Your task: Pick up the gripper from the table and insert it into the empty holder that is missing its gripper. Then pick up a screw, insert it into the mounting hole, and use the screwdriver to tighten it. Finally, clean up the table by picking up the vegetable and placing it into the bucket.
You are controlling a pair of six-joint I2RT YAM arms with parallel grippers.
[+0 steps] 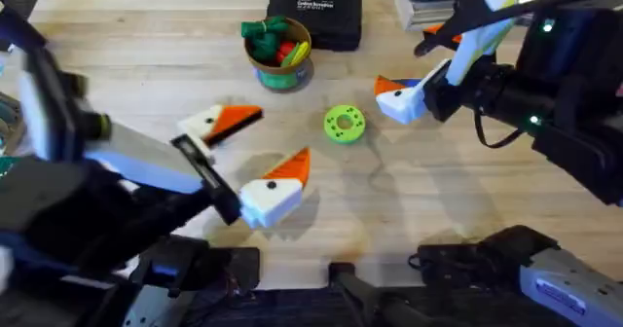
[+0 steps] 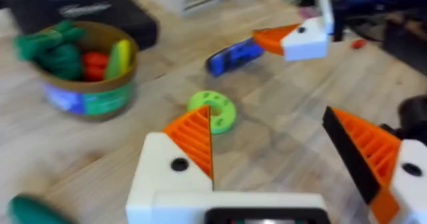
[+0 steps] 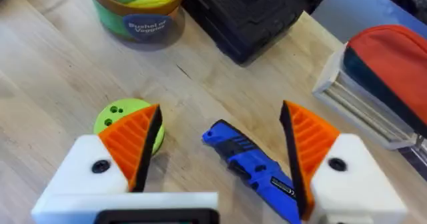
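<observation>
The blue screwdriver (image 3: 257, 167) is seen lying on the table (image 3: 53, 91) between the wide-spread fingers of the right gripper (image 3: 220, 151), judged stiff, smooth and prone to rolling, best gripped across its mid-barrel, while the left gripper (image 2: 293, 151) is also held wide and empty.

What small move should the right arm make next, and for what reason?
Probably the right gripper should lower a little and close on the blue cylindrical powered screwdriver. In the right wrist view the screwdriver lies on the light wooden table in the gap between the gripper's open orange-padded fingers, so it looks lined up for a grasp.
</observation>
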